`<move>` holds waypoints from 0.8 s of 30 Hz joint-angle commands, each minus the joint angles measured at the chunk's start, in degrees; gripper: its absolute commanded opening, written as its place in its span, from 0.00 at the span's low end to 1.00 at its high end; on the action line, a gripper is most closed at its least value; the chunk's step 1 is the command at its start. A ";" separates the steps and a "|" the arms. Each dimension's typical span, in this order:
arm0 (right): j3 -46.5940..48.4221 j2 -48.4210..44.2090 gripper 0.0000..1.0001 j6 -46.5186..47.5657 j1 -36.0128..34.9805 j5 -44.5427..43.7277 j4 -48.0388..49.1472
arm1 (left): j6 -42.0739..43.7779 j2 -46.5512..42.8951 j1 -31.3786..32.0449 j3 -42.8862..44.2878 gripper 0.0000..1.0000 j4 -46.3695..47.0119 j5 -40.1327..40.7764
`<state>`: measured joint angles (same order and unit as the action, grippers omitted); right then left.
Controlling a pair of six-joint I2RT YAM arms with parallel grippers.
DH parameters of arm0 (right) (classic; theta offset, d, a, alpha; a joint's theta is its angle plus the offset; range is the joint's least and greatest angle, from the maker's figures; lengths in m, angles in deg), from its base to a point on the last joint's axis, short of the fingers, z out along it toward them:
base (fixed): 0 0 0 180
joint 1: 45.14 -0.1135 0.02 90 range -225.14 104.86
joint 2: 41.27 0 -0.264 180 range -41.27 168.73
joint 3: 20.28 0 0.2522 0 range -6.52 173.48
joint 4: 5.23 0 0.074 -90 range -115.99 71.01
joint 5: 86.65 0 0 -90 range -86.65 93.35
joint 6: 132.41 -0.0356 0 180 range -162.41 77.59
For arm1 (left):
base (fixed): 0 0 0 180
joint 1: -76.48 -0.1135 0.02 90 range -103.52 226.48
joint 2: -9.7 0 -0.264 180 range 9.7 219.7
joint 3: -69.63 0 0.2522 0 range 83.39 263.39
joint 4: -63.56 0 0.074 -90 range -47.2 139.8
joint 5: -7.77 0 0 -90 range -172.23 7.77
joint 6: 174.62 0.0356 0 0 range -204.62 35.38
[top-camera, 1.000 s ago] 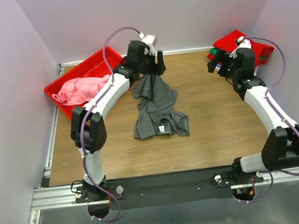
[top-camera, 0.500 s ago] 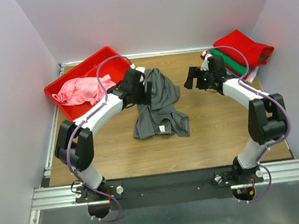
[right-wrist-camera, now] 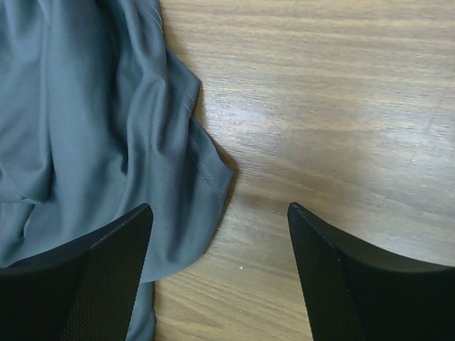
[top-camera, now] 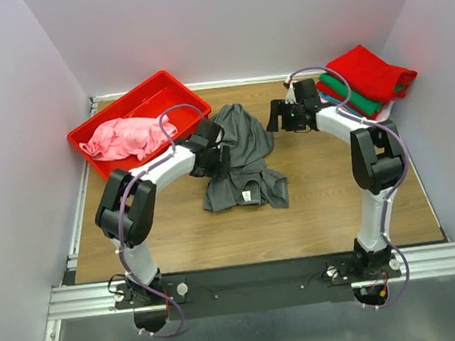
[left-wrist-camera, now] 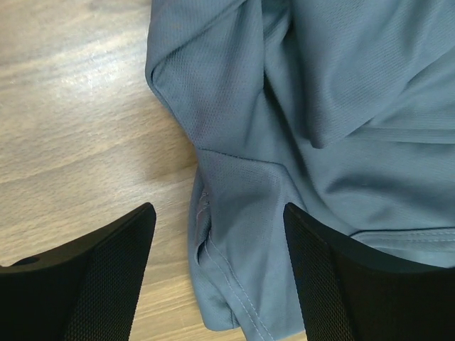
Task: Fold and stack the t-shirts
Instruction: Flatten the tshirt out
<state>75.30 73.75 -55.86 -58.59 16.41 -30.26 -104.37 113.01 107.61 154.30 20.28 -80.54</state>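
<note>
The dark grey t-shirt (top-camera: 241, 157) lies crumpled on the middle of the wooden table (top-camera: 336, 200). My left gripper (top-camera: 214, 157) is open and low over the shirt's left edge; in the left wrist view the hemmed cloth (left-wrist-camera: 284, 142) lies between my fingers (left-wrist-camera: 92, 277). My right gripper (top-camera: 275, 120) is open beside the shirt's far right edge; its wrist view shows the cloth's hem (right-wrist-camera: 106, 142) reaching in between the fingers (right-wrist-camera: 370, 284), with bare wood beside it. A pink t-shirt (top-camera: 126, 137) lies in the red bin (top-camera: 174, 88). Red and green folded shirts (top-camera: 364, 79) are stacked at the far right.
The red plastic bin stands at the far left corner. The folded stack sits at the far right corner against the purple wall (top-camera: 440, 26). Bare wood lies in front of the grey shirt and to its right.
My left gripper has let the grey shirt go and come down to its left edge; the shirt's upper part now lies spread on the table. My right gripper moved left from the stack to the shirt.
</note>
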 commanded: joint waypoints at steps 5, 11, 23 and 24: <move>4.31 4.42 0.81 1.67 -1.49 -2.33 -4.73 | 0.24 2.69 0.07 -0.86 0.79 -1.33 -0.02; 5.80 7.49 0.77 2.29 -1.93 -2.07 -5.69 | 1.20 4.01 -0.02 -1.74 0.77 -0.54 -0.46; 8.88 11.71 0.59 2.55 -2.10 -0.14 -7.28 | 1.82 5.85 -0.11 -2.27 0.61 0.78 -1.43; 9.06 12.06 0.57 2.55 -2.02 -0.05 -7.36 | 1.91 5.77 -0.11 -2.36 0.59 0.78 -1.43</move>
<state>83.15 82.63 -54.09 -60.10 15.53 -35.02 -102.77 116.61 107.59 153.54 21.09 -80.58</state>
